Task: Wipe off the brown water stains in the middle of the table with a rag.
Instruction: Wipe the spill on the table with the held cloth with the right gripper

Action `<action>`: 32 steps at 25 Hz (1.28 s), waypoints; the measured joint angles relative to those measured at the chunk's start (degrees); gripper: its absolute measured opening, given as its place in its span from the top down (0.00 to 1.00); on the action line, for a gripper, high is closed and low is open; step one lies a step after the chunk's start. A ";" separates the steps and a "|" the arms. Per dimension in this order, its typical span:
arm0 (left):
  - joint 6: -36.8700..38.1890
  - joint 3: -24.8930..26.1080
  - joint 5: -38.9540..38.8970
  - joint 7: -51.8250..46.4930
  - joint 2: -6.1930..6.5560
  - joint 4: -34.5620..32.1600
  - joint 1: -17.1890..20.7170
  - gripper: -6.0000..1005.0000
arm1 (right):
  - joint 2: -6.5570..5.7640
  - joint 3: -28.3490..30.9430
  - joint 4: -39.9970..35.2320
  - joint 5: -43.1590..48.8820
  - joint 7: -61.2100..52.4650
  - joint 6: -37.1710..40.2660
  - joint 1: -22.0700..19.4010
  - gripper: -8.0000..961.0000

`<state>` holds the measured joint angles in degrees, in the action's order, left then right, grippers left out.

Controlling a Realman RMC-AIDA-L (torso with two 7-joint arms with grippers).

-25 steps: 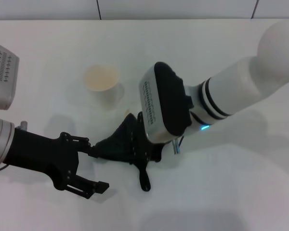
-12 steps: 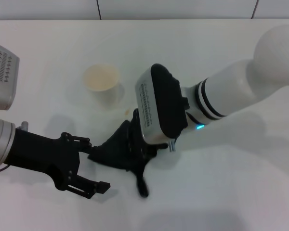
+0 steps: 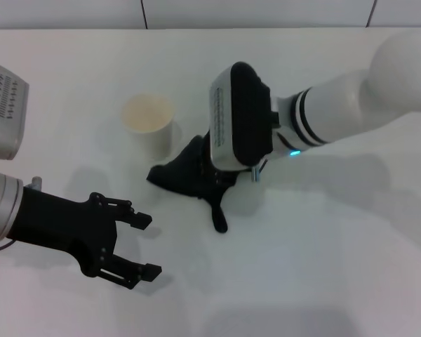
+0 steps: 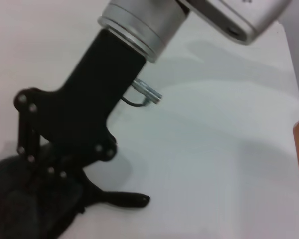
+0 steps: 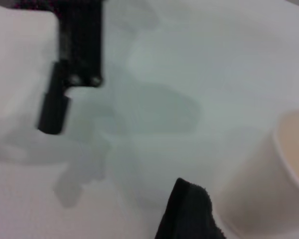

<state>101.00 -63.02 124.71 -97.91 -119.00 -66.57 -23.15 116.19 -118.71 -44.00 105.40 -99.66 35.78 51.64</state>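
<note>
The dark rag lies bunched on the white table just right of the paper cup, its narrow tail trailing toward me. My right gripper reaches down from under its white wrist and is shut on the rag. The left wrist view shows the right gripper's black linkage sunk into the rag. The brown water stains are hidden; the rag and gripper cover that spot. My left gripper hovers open near the front left, apart from the rag.
A cream paper cup stands upright close to the rag's far left side and shows in the right wrist view as the cup. A grey-white ribbed housing sits at the left edge. The table's far edge meets a tiled wall.
My right gripper has dragged the rag away from me, up beside the cup, after a short sweep to the left. A sliver of stain seen earlier is now covered. The left arm stayed put.
</note>
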 joint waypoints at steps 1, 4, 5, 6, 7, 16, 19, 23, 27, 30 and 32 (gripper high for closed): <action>-0.02 0.00 0.00 0.00 0.00 0.00 0.01 0.11 | -0.01 0.22 0.40 0.04 0.00 -0.23 0.17 0.96; -0.08 0.00 0.00 0.00 0.00 0.02 0.07 0.11 | -0.05 1.54 1.58 0.39 0.00 -0.57 0.62 0.96; -0.09 0.00 -0.01 0.00 0.00 0.03 0.09 0.11 | -0.11 1.85 1.70 0.49 0.00 -0.60 0.65 0.96; -0.09 0.00 0.00 0.00 0.00 0.04 0.13 0.11 | -0.12 1.96 1.71 0.54 0.00 -0.52 0.67 0.96; -0.10 0.00 -0.01 0.00 0.00 0.04 0.18 0.11 | -0.18 2.01 1.60 0.55 0.00 -0.29 0.67 0.96; -0.11 0.00 0.00 0.06 0.13 -0.23 0.37 0.11 | -0.02 1.38 -4.42 0.47 0.03 9.31 -0.73 0.96; -0.11 0.00 0.00 0.08 0.21 -0.25 0.19 0.11 | -0.01 1.29 -6.42 0.46 0.07 12.05 -1.44 0.96; -0.11 0.00 0.00 0.09 0.27 -0.28 0.03 0.11 | 0.01 0.13 -8.16 -0.15 0.08 14.96 -1.58 0.96; -0.13 0.00 0.00 0.23 0.33 -0.31 -0.01 0.11 | 0.00 -2.40 -8.73 -0.74 0.08 15.01 -1.51 0.96; -0.22 0.00 0.00 0.45 0.33 -0.34 -0.03 0.11 | 0.00 -3.12 -8.66 -0.80 0.05 13.95 -1.50 0.96; -0.25 0.07 0.01 0.50 0.32 -0.38 -0.04 0.11 | 0.00 -2.72 -8.22 -0.80 0.06 12.84 -1.50 0.96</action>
<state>100.75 -62.94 124.72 -97.41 -118.69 -66.96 -23.19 116.19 -121.43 -52.22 104.60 -99.61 48.62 50.14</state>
